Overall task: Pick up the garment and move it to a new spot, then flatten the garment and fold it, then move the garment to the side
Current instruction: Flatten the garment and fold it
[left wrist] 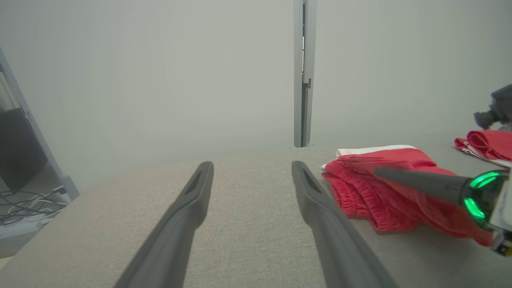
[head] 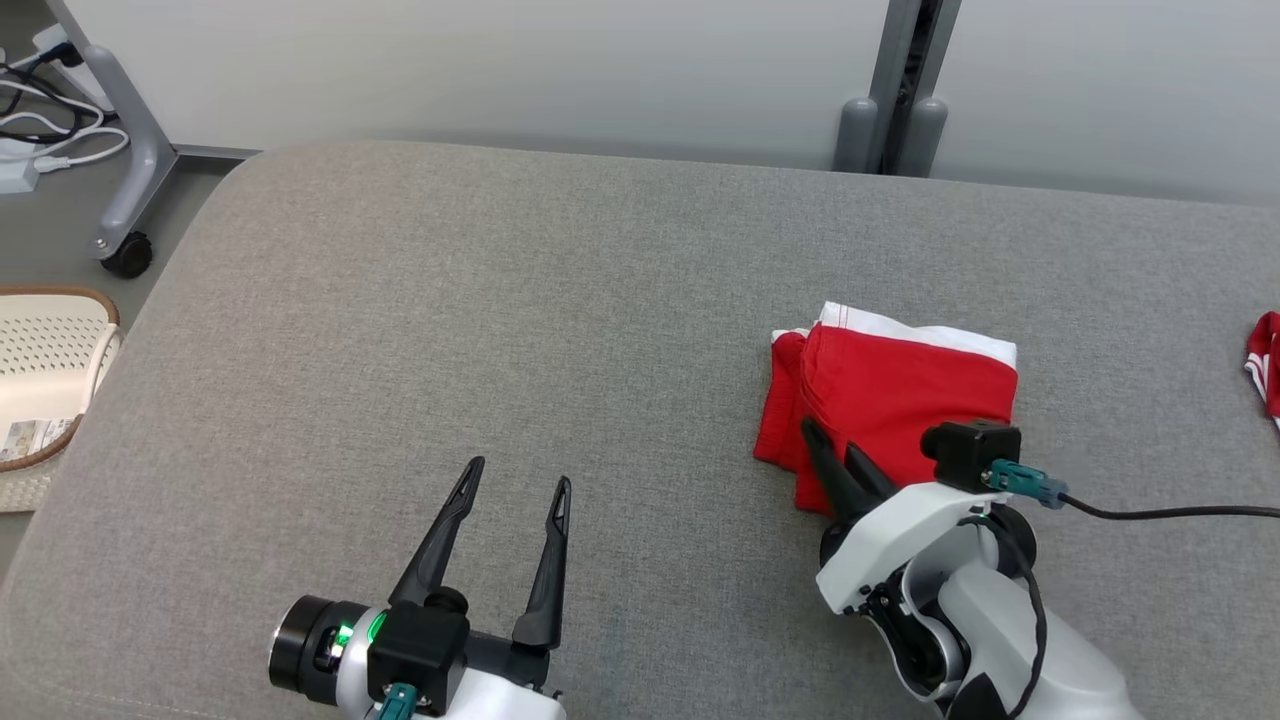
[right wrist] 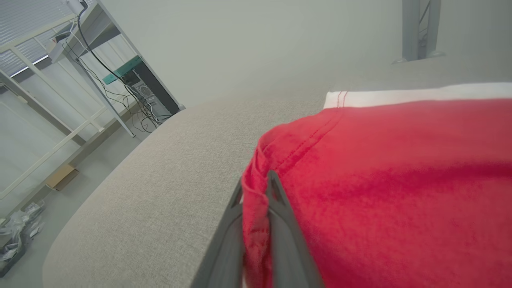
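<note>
- Garment (head: 900,390): your red shorts with a white band lie on the grey desk (head: 500,330). They look folded into a small, neat pile.
- Your right tool (head: 830,440) is at the garment's near left corner. Its two fingers are pinched tight on a fold of the red cloth there. In the right wrist view you can see the cloth squeezed between them.
- Your left tool (head: 520,472) is well off to the left of the garment, over bare desk. Its fingers are spread wide and hold nothing.
- Another red cloth (head: 1265,365) lies well off to the right of the garment and does not touch it.
- I think the folding is done and the job now is to move the garment to the side.
- Go slow. You hold just one corner, so a fast pull could open the fold.
- Slide it low along the desk, or lift it only a little, so the layers stay on top of each other.
- I can't tell if the pinch has all the layers. If only the top one comes, stop and grab deeper.
- Stay clear of the other red cloth so the two don't mix.
- Let go only when the garment lies flat.
</note>
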You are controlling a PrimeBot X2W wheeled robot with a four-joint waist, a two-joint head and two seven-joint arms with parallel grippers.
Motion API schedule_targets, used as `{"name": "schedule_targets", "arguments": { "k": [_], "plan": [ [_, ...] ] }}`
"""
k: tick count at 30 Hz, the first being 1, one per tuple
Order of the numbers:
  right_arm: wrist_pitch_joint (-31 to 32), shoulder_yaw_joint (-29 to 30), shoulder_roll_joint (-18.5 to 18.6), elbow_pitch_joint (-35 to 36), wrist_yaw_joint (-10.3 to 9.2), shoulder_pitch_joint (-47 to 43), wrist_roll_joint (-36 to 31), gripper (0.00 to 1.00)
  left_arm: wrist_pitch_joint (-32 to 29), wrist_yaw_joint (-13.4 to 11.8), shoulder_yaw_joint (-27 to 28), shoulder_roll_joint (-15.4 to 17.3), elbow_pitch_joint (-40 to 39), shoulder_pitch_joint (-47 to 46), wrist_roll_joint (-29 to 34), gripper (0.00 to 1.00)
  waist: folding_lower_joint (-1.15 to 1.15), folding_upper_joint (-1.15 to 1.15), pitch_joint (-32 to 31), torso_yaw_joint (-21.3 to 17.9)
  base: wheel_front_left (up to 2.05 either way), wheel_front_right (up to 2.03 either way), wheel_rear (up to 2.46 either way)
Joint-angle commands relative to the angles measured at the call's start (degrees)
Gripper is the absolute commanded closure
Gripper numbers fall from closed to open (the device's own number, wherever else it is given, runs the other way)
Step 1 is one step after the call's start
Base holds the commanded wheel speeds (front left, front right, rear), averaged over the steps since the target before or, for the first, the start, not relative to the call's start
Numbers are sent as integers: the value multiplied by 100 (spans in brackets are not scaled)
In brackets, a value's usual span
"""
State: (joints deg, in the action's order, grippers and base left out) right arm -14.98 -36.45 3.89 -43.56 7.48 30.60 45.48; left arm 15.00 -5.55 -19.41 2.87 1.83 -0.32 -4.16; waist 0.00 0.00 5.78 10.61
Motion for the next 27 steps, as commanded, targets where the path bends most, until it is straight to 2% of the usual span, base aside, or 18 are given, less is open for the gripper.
{"name": "schedule_targets", "arguments": {
  "k": [1, 2, 3, 4, 13, 19, 27],
  "plan": [
    [-26, -49, 4, -26, 4, 57, 20, 73, 18, -8, 16, 14, -12, -68, -37, 0, 0, 0, 2, 3, 0, 0, 0],
    [-27, -85, -14, -39, 4, 50, 68, 57, 18, -9, 18, 13, -13, -68, -39, 0, 0, 0, 6, 5, 0, 0, 0],
    [-26, -126, -26, -48, 4, 47, 100, 22, 18, -14, 23, 13, -16, -71, -42, 0, 0, 0, 11, 2, 0, 0, 0],
    [-28, -169, -38, -38, 4, 49, 121, 0, 18, -19, 31, 13, -19, -73, -47, 0, 0, 0, 16, -4, 0, 0, 0],
    [-30, -383, -52, 545, 4, -109, 303, 0, 18, -65, 79, 12, -31, -50, -65, 0, 0, 0, 19, -250, 0, 0, 0],
    [-30, 39, 127, 1059, 4, -350, -242, 0, 18, -105, 202, 14, -68, -10, -318, 0, 0, 0, -41, -578, 0, 0, 0],
    [-30, 730, 261, 1254, 4, -697, -1268, 0, 18, -116, 375, 15, -34, 70, -439, 0, 0, 0, -165, -1035, 0, 0, 0]
  ]
}}
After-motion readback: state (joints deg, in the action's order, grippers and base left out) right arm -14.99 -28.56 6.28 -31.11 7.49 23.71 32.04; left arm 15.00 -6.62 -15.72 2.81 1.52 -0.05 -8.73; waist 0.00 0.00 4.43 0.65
